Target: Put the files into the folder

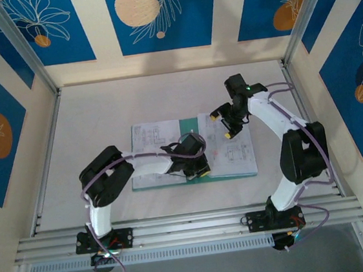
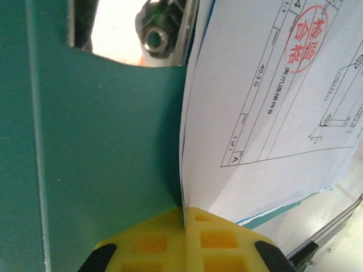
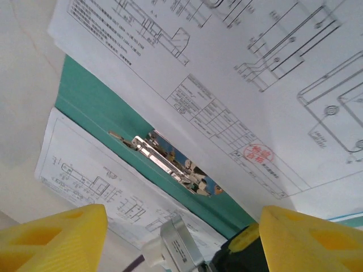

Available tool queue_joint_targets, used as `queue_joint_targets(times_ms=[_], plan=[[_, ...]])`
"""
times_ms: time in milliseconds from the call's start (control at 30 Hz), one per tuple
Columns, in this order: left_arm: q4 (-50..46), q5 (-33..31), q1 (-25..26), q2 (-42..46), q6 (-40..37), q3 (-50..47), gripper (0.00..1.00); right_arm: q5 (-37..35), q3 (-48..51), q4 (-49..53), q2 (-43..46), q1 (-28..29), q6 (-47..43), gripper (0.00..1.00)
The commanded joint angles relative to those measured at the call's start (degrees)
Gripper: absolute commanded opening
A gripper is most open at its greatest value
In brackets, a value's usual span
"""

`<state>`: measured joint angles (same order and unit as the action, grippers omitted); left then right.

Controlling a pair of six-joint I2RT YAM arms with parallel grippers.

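Inserting: left gripper [image 2: 184,218] clamps white printed paper sheet [image 2: 255,113], frame bottom, over teal-green card folder [image 2: 102,141]; right gripper [image 3: 181,226] agape. Next, likely: lay sheet flat inside.

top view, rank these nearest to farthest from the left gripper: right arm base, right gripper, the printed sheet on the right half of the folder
1. printed sheet: right at the left gripper, which pinches its edge mid-table.
2. right gripper: up and to the right, above the same sheet's far part.
3. right arm base: at the near edge, on the right.
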<state>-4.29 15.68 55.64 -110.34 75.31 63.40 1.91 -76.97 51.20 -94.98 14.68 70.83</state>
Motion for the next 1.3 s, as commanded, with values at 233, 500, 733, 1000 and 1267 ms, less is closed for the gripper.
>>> queue_joint_targets(times_ms=[233,500,733,1000,1267], plan=[[5.5,-0.5,0.3,4.9,6.5,-5.7,0.0,-2.9,5.6,4.5,6.2,-0.8,-5.2,0.72],[6.8,-1.4,0.3,6.2,8.4,-8.6,0.0,-2.2,8.7,3.6,6.5,-1.2,-6.6,0.72],[7.5,-1.8,0.4,6.2,8.8,-9.0,0.0,2.2,14.4,-1.9,4.7,-2.3,-5.5,0.64],[7.3,-1.6,0.3,6.2,8.5,-8.9,0.0,4.7,14.6,-4.3,-3.8,-2.3,-4.3,0.59],[6.8,-1.1,0.5,6.3,8.0,-8.8,0.19,3.8,14.7,-3.5,-8.3,-1.9,-3.9,0.58]])
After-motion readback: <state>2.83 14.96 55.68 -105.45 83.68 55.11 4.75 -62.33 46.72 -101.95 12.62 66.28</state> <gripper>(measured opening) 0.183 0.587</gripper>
